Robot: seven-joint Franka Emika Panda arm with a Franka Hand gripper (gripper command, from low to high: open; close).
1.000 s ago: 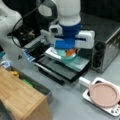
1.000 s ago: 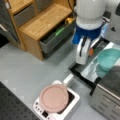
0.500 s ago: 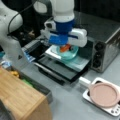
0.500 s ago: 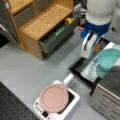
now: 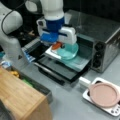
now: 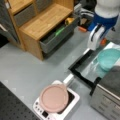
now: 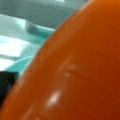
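Surface: a grey table [image 5: 72, 100] bears the toaster oven [image 5: 100, 37], door lowered.
Gripper [image 5: 57, 46]: closed around an orange object [image 5: 56, 46], held just beside the teal bowl [image 5: 67, 51] on the oven's tray.

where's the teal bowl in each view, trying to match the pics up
Front view: the teal bowl sits centre, on the tray over the open oven door, just beside the gripper.
Front view: the teal bowl is at the right edge, mid-height, below the gripper.
Wrist view: only a pale teal strip at left, behind the orange object.
Shared landmark: the pink-lidded pan.
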